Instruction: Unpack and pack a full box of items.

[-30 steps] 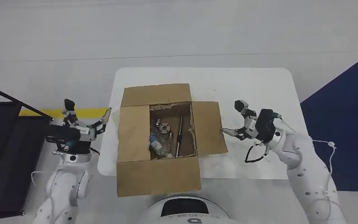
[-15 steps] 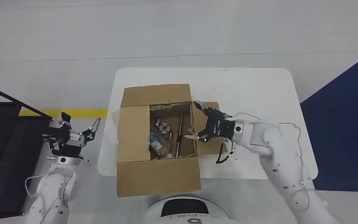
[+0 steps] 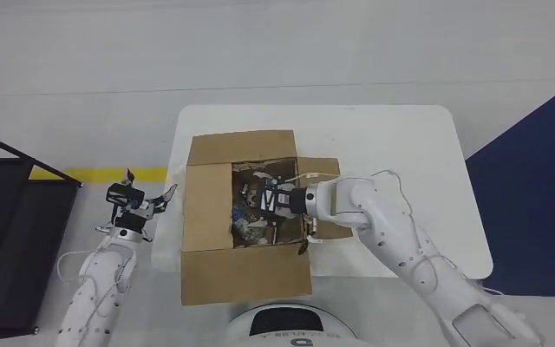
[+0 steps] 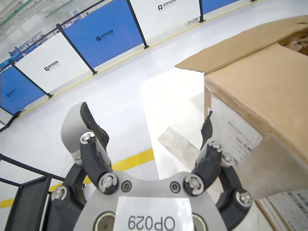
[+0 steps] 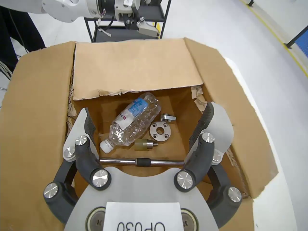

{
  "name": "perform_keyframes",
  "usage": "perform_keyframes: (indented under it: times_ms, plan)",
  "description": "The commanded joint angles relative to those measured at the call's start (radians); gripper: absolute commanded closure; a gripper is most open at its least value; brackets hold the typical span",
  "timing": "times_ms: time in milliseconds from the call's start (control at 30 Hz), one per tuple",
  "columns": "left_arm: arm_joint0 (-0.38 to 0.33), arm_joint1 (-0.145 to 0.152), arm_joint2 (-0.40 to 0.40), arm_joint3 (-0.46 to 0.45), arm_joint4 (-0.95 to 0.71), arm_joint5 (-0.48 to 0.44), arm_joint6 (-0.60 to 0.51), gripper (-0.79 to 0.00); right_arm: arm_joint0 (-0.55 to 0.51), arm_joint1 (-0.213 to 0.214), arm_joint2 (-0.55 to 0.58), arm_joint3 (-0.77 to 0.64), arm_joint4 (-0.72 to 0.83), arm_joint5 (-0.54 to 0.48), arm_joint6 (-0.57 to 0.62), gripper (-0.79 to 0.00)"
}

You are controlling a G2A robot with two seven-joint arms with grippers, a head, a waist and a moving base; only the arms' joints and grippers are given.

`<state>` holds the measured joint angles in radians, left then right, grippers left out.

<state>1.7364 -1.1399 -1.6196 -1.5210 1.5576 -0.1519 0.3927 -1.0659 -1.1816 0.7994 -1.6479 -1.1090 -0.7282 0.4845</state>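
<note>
An open cardboard box (image 3: 208,208) stands on the white table (image 3: 390,139), flaps spread. Inside lie a crumpled clear plastic bottle (image 5: 134,123), a round metal flange (image 5: 159,131), a small metal block (image 5: 168,117), a short cylindrical part (image 5: 144,144) and a long steel rod (image 5: 142,162). My right gripper (image 5: 147,118) hangs open above the box's inside, over the bottle and flange; in the top view the right gripper (image 3: 264,198) sits over the box opening. My left gripper (image 4: 146,118) is open and empty beside the box's outer wall (image 4: 264,92), off the table's left edge (image 3: 147,201).
A black metal shelf cart (image 5: 134,20) stands on the floor beyond the box's left side. Blue and white barrier panels (image 4: 101,39) line the floor farther off. The table right of the box is bare.
My right arm has swung from the table right of the box to over the box opening. My left gripper moved lower on the left of the table, staying open.
</note>
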Motion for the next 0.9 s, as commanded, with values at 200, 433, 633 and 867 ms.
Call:
perform_keyframes:
  times_ms: [200, 433, 633, 867]
  plan:
    - [-0.052, -0.007, 0.077, 0.029, 0.082, 0.018, -0.031, -0.785, 0.105, -0.050, -0.109, 0.131, 0.067, 0.106, 0.118, -0.785]
    - [-0.067, -0.011, 0.109, 0.042, 0.112, 0.027, -0.031, -0.785, 0.160, -0.086, -0.180, 0.211, 0.064, 0.157, 0.194, -0.785]
    - [-0.073, -0.015, 0.143, 0.035, 0.135, 0.036, -0.031, -0.785, 0.187, -0.106, -0.204, 0.240, 0.095, 0.133, 0.173, -0.785]
    - [-0.077, -0.018, 0.159, 0.037, 0.134, 0.044, -0.023, -0.785, 0.170, -0.091, -0.134, 0.218, 0.163, 0.039, 0.062, -0.637]
